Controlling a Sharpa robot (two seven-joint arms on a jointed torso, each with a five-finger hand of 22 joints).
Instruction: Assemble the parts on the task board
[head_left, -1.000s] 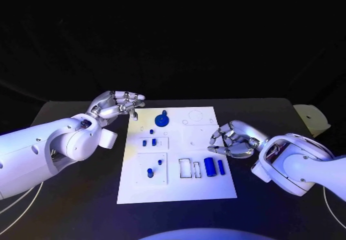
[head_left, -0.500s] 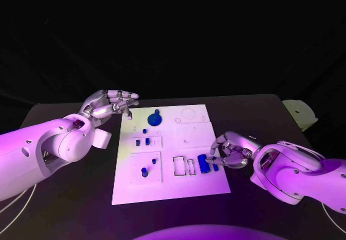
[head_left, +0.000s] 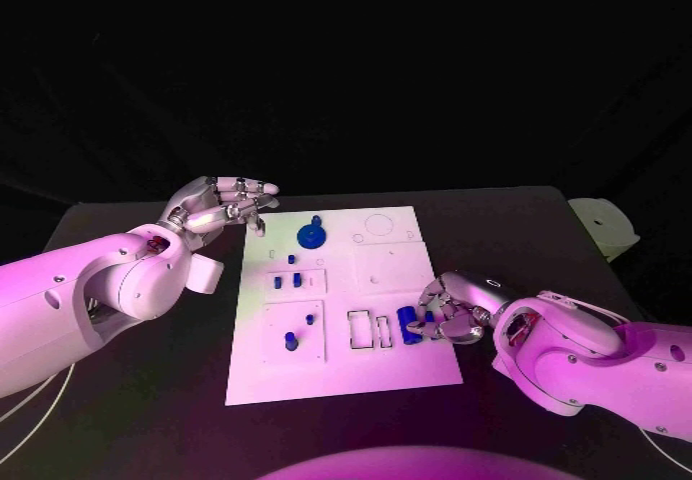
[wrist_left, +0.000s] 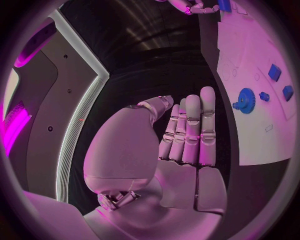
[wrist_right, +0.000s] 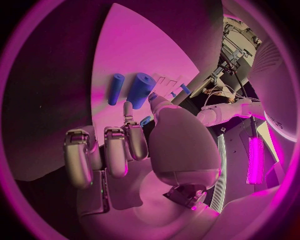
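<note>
Right hand (head_left: 454, 312) lowered onto blue cylinders (head_left: 413, 326) — fingers now touching them.

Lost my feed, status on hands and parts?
Right hand at the blue cylinders, grip unclear. Left hand empty, off the task board corner. Blue gear untouched. Nothing in the way.

Blue parts (head_left: 312, 236) on white task board (head_left: 389, 272)

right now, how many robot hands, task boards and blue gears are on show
robot hands: 2 (left hand, right hand)
task board: 1
blue gear: 1
total: 4
</note>
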